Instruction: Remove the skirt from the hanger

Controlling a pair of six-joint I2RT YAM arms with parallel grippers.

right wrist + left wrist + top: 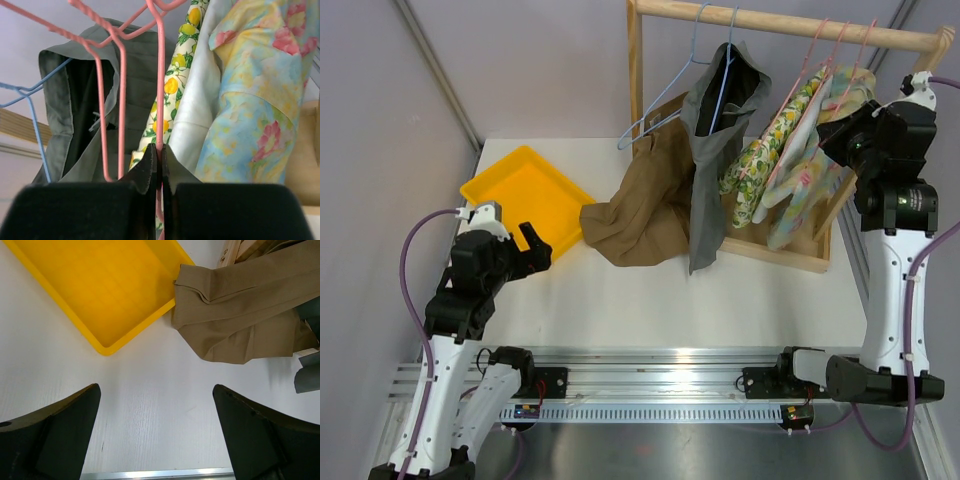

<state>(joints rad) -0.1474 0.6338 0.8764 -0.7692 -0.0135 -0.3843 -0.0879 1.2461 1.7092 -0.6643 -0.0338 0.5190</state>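
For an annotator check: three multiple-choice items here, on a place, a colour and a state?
1. The yellow plastic tray: A on the white table; B on the wooden rail; C in a gripper.
2. The wire hanger in the jaws of the right gripper: A blue; B pink; C white.
3. The jaws of the left gripper: A open; B shut on cloth; C shut on the tray.
Key: 1A, seen from above; 2B, pink wire pinched in the wrist view; 3A, wide apart over the table.

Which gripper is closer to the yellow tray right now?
Left. The left gripper sits open beside the yellow tray; the right gripper is across at the rack, shut on a pink hanger.
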